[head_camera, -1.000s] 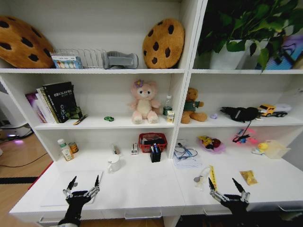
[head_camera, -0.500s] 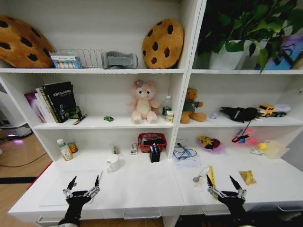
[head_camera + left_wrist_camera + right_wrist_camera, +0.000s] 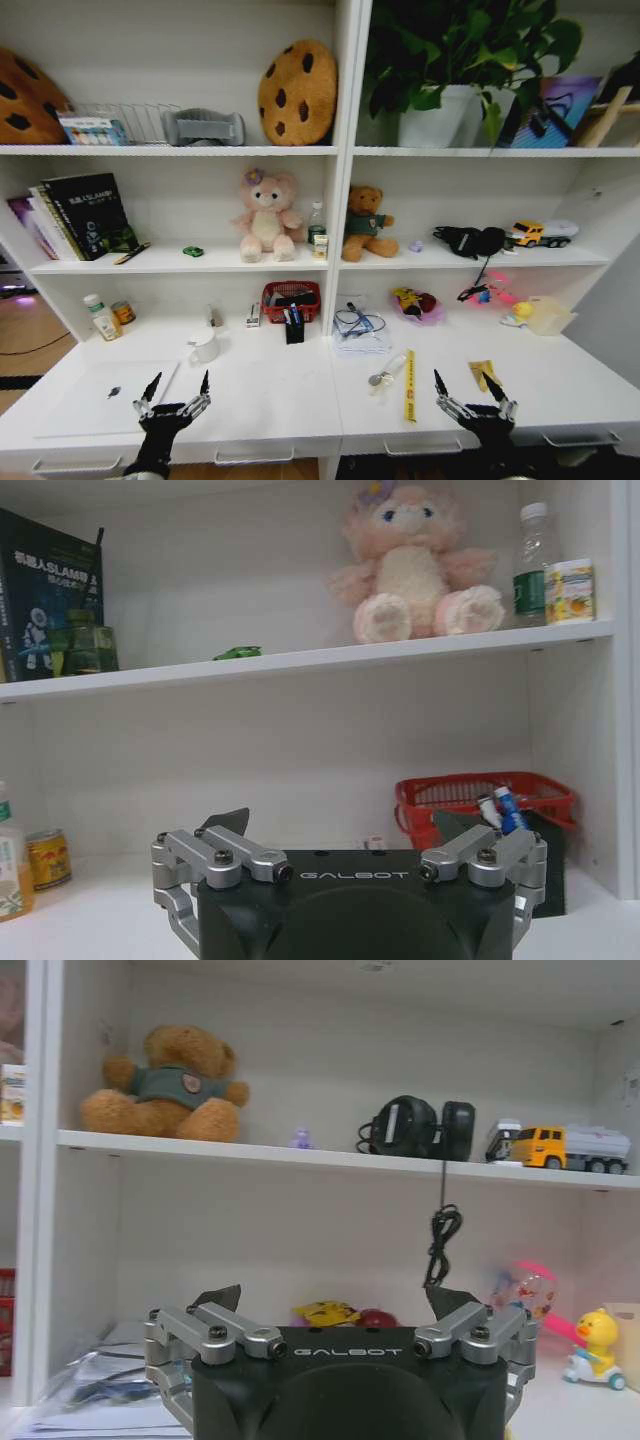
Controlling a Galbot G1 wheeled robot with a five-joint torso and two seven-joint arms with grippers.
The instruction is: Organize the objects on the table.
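On the white table (image 3: 270, 400) a silver laptop (image 3: 105, 395) lies flat at the left. My left gripper (image 3: 177, 388) hovers open over the front edge just right of it. A yellow ruler-like strip (image 3: 409, 372), a clear container (image 3: 386, 369) and a small yellow packet (image 3: 483, 372) lie right of centre. My right gripper (image 3: 468, 385) stands open at the front edge, right in front of the packet. Pens stand in a black holder (image 3: 294, 325). A tiny green toy (image 3: 193, 251) rests on the shelf above. In the wrist views the left gripper (image 3: 343, 823) and the right gripper (image 3: 335, 1300) are both empty.
A white mug (image 3: 204, 346), a red basket (image 3: 290, 298), bottles (image 3: 101, 318) and a paper stack (image 3: 356, 335) stand toward the back of the desk. Toys (image 3: 418, 303) and a duck (image 3: 522, 312) sit at the back right. Shelves above hold plush toys, books and a plant.
The whole picture has slid left, so the camera has turned or moved to the right. Both grippers keep the same open pose at the front edge.
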